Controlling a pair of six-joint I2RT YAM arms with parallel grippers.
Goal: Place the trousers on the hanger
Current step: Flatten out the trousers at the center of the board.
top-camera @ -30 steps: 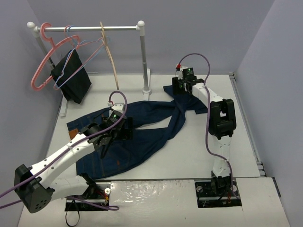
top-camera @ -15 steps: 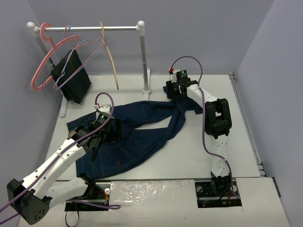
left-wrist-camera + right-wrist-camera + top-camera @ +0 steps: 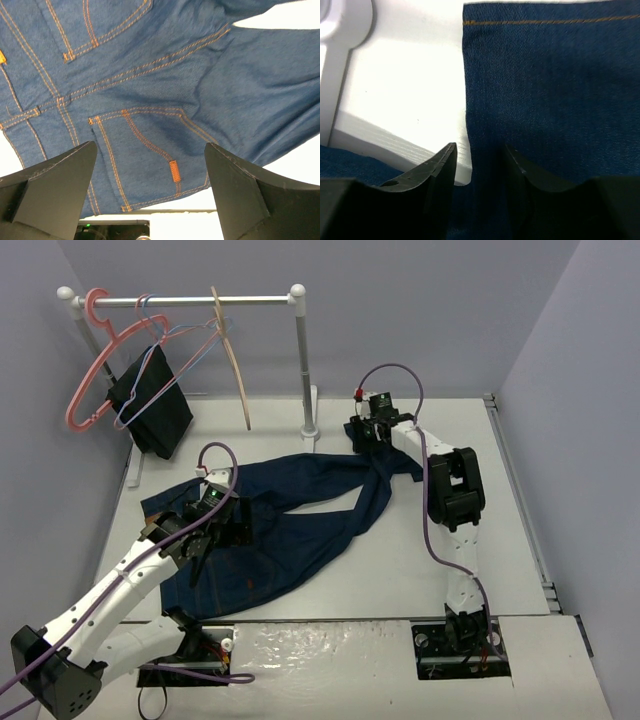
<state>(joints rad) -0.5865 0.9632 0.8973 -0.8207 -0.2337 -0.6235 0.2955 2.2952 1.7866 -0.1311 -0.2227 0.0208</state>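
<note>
Grasp stage. Left gripper (image 3: 150, 150) jaws wide apart over trousers (image 3: 320, 510) seat, empty. Right gripper (image 3: 480, 147) jaws part-open astride far leg end; next: pinch cloth, lift toward hanger (image 3: 238, 375).

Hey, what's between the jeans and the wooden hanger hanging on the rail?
Nothing but bare white table: in the top view, the trousers lie apart from the lower tip of the wooden hanger.

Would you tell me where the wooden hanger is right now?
Top view, far left: the hanger hangs on the rail, between the wire hangers and the rail's right post.
</note>
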